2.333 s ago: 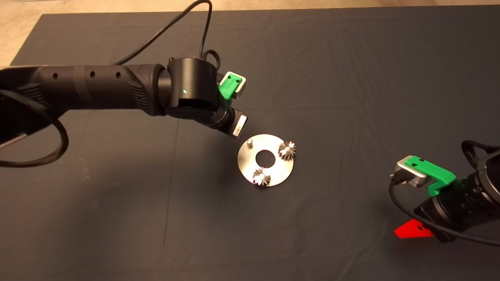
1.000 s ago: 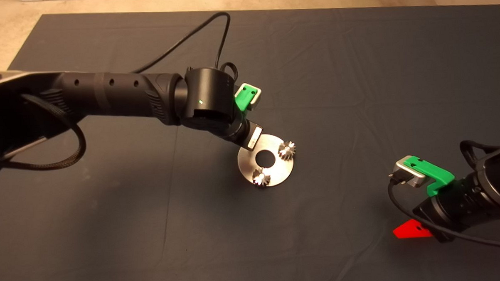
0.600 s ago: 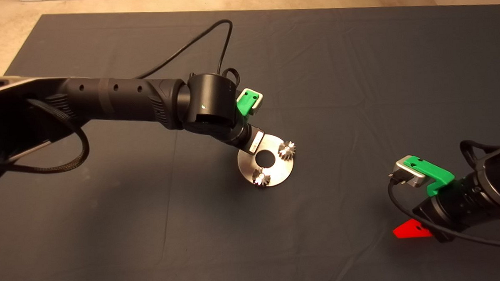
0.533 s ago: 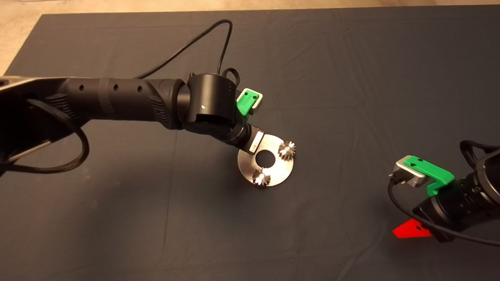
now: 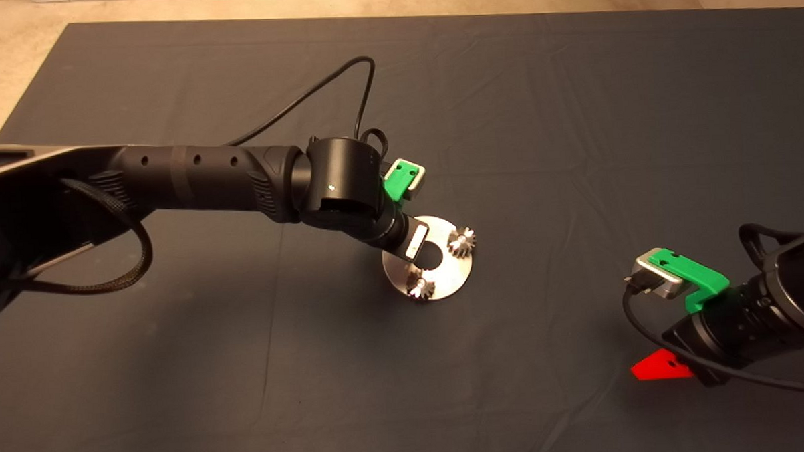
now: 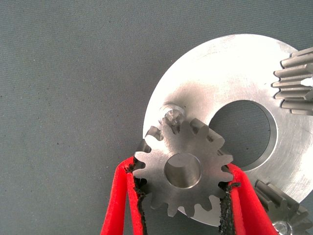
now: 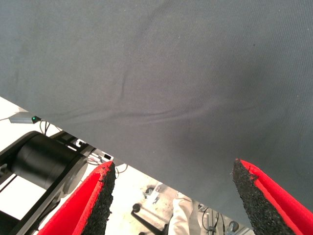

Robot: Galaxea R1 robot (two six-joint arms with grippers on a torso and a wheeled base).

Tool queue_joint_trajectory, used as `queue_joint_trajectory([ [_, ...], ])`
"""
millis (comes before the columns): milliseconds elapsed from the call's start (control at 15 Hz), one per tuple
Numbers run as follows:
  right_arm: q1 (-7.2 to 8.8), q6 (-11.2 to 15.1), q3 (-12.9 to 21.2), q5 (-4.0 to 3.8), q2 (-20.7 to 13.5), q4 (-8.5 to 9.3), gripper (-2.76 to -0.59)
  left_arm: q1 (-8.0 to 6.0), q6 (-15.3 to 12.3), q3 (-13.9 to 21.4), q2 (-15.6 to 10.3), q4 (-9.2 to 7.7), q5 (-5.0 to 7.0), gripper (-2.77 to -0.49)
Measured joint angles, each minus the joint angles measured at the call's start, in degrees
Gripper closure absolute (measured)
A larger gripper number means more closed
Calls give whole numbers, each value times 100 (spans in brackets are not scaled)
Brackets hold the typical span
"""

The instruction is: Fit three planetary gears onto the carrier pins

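Two planetary gears (image 5: 462,240) already sit on the disc (image 5: 456,269) near the middle of the frame, one at its right edge and one (image 5: 420,287) at its lower edge, so only the third is left. The left tool (image 6: 183,188) pinches that third gear (image 6: 183,169) by its toothed rim, lying flat with its bore pointing straight down, just short of the last bare pin (image 6: 172,111); whether it touches the disc yet I can't quite tell. The right tool (image 7: 171,196) waits half open at the lower right of the bench.
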Motion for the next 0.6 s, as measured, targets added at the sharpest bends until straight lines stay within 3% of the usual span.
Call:
queue_joint_trajectory([
  [400, 0, -2, -5, 2, 1, -2, -176, -3, 18, -40, 0, 0, -19, -57],
  [600, 0, -2, -13, 6, 1, -2, -176, -18, 101, -160, 44, -1, -95, -57],
])
